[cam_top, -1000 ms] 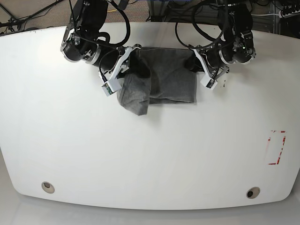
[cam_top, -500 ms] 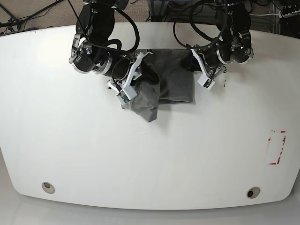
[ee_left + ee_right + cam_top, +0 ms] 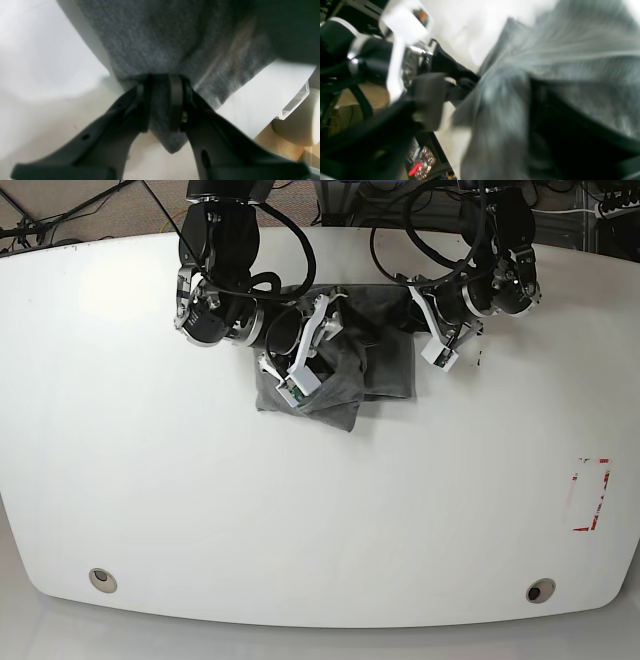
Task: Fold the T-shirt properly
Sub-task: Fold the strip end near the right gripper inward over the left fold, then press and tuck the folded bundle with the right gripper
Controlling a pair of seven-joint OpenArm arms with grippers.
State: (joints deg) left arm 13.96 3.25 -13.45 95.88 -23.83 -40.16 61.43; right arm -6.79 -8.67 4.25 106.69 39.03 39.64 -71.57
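Note:
The heather-grey T-shirt (image 3: 385, 355) lies as a folded bundle at the table's back middle. My right gripper (image 3: 340, 330) is opening on its left part and letting go of that flap over the bundle's middle; the fingertips are buried in cloth. The right wrist view is blurred and shows grey fabric (image 3: 570, 50) filling the right of the frame. My left gripper (image 3: 410, 318) is shut on the shirt's right edge. In the left wrist view its black fingers (image 3: 143, 107) pinch a fold of grey knit (image 3: 155, 45) just above the table.
The white table (image 3: 200, 480) has a red-marked rectangle (image 3: 590, 495) at the right and two round holes (image 3: 100, 580) (image 3: 540, 591) near the front edge. The left arm's wrist (image 3: 395, 62) shows close by in the right wrist view.
My right gripper has swung toward my left gripper with the shirt's left flap, carrying it across over the bundle. My left gripper has stayed where it was, still gripping the right edge.

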